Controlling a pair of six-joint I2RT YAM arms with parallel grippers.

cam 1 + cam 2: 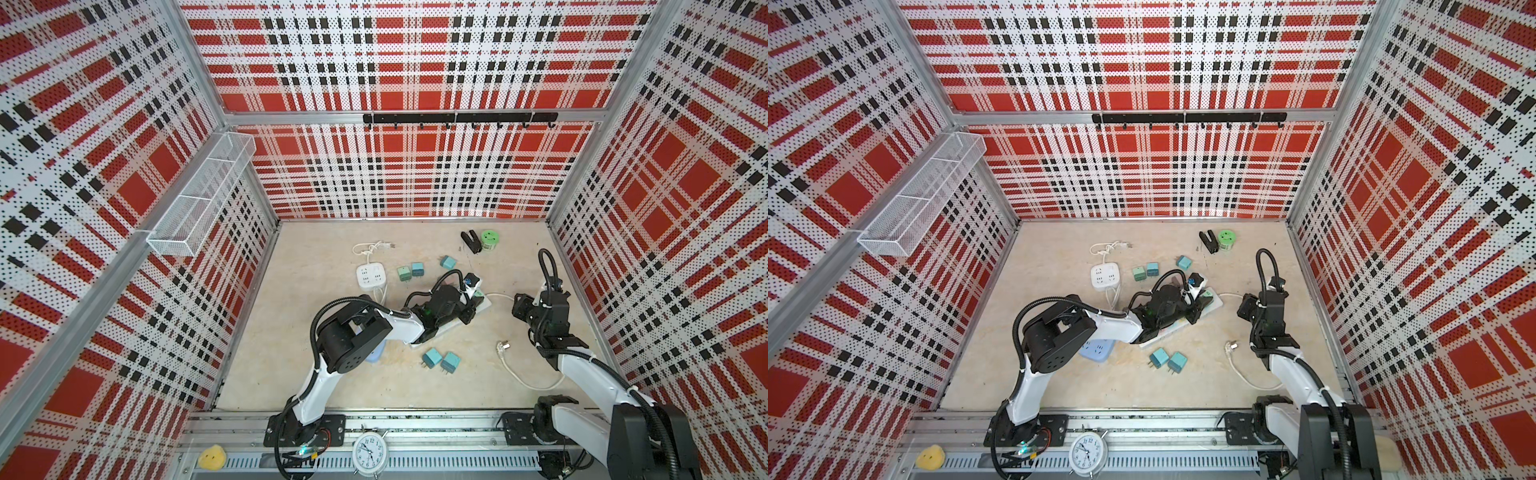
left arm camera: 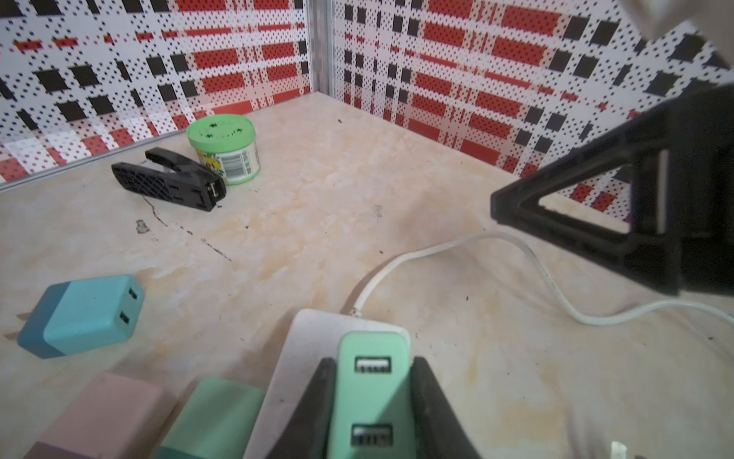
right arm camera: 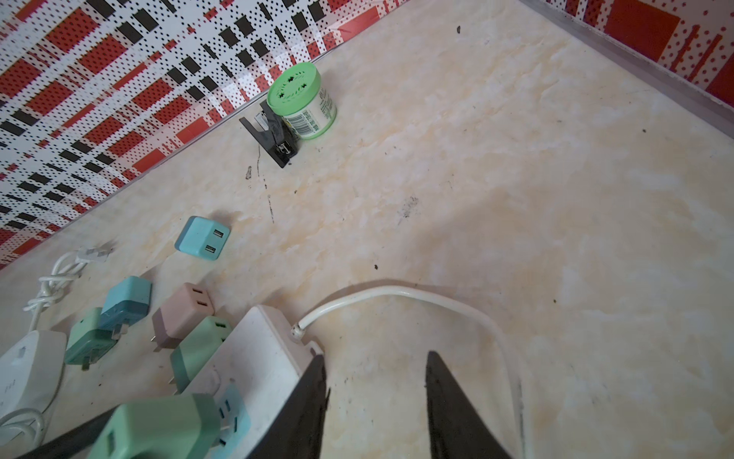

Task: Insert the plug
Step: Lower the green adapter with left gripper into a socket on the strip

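Over strip (image 2: 310, 334) end, plug (image 2: 371, 397); open tabletop (image 2: 357, 179) beyond

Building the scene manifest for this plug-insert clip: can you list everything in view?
long power strip: 1, white, mid-table, cord trailing right
mint adapter: 1, green, held at the strip
loose adapters: 7, teal, mint, pink, around strip
square socket block: 1, white, behind strip
flat socket block: 1, pale blue, under left arm
jar: 1, green, back
stapler: 1, black, beside jar
alarm clock: 1, white, front rail
plush toy: 1, yellow, front rail
wire basket: 1, white, left wall
hook rail: 1, black, back wall
left gripper: shut on mint adapter
right gripper: open, empty, by strip's end
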